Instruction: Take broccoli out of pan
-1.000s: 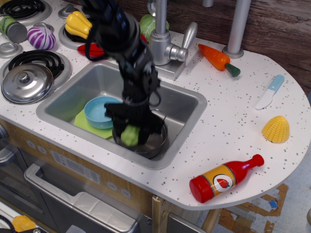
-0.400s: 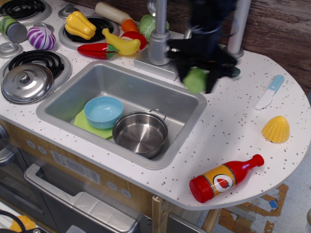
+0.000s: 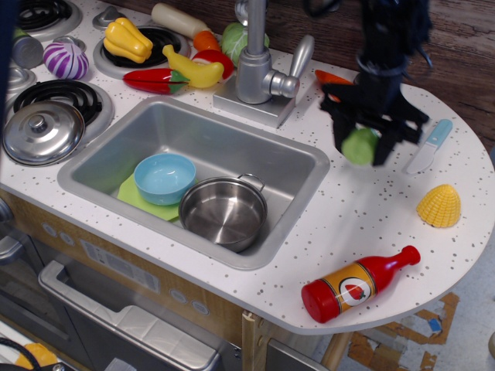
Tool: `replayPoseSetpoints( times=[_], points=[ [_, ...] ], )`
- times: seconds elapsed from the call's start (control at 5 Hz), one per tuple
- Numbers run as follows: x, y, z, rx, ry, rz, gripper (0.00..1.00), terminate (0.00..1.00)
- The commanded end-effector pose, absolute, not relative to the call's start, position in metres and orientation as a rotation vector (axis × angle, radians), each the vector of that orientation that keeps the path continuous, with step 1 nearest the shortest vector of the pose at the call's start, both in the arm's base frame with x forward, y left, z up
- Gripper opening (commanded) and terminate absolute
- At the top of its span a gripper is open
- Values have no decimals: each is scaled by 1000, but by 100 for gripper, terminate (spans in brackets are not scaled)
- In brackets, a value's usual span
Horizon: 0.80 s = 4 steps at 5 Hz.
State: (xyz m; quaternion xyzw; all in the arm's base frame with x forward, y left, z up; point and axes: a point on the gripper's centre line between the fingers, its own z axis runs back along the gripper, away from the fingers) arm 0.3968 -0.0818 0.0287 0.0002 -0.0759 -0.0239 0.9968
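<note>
**Broccoli airborne over the counter, pan sits empty**

Speckled white countertop (image 3: 371,209) fills the right side of this toy kitchen, with a steel sink (image 3: 302,166) sunk into its middle. Down in that sink the pan (image 3: 224,212) shows nothing but bare shiny metal, sitting just beside a light-blue bowl (image 3: 165,177).

And up on the right, the gripper (image 3: 362,143) hangs above the counter with its dark fingers clamped around the broccoli (image 3: 359,145). The green lump pokes out below the fingertips, well clear of the sink rim, with open counter beneath it.

So the lift looks done; what's left, by my read, is the set-down. Watch the risks here. The broccoli is round and lumpy, so a release from height could send it rolling, perhaps back toward the sink or off the curved counter edge. There's traffic nearby too: a blue-handled knife (image 3: 430,146) just to the right, a carrot (image 3: 334,79) behind the arm, and a yellow corn piece (image 3: 439,206) further out. A careless descent could knock any of them.
</note>
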Motion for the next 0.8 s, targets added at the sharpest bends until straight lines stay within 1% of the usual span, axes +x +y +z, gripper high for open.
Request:
replayPoseSetpoints(
  times=[0.0,0.4,0.6],
  points=[
    [410,-92,31,-37,-267,-24,100,0],
    [410,-92,31,-37,-267,-24,100,0],
    [410,-92,31,-37,-267,-24,100,100]
  ],
)
